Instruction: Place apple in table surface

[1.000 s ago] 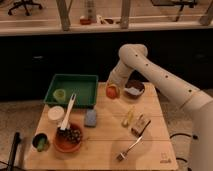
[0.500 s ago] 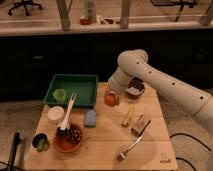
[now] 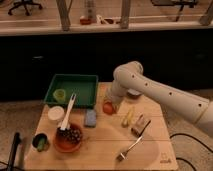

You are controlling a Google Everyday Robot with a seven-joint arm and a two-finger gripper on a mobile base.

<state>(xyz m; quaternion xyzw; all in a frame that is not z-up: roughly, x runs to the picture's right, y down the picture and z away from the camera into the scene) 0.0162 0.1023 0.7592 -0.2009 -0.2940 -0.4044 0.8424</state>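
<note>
Reaching down, your 1 white robot arm (image 3: 150,90) held its gripper (image 3: 111,102) right on top of the small round orange-red apple (image 3: 108,107). The apple was well above the light tan wooden table top (image 3: 155,145), just beside the green plastic tray (image 3: 87,85) and near the flat blue square pad (image 3: 90,118). I could not tell if the gripper was clamped on the apple or had let it go. I think you picked that spot because bare wood showed there, between the tray and the long yellow thing (image 3: 128,118), so the apple would bump nothing. Going lower first, I think, would stop it from rolling.
</note>
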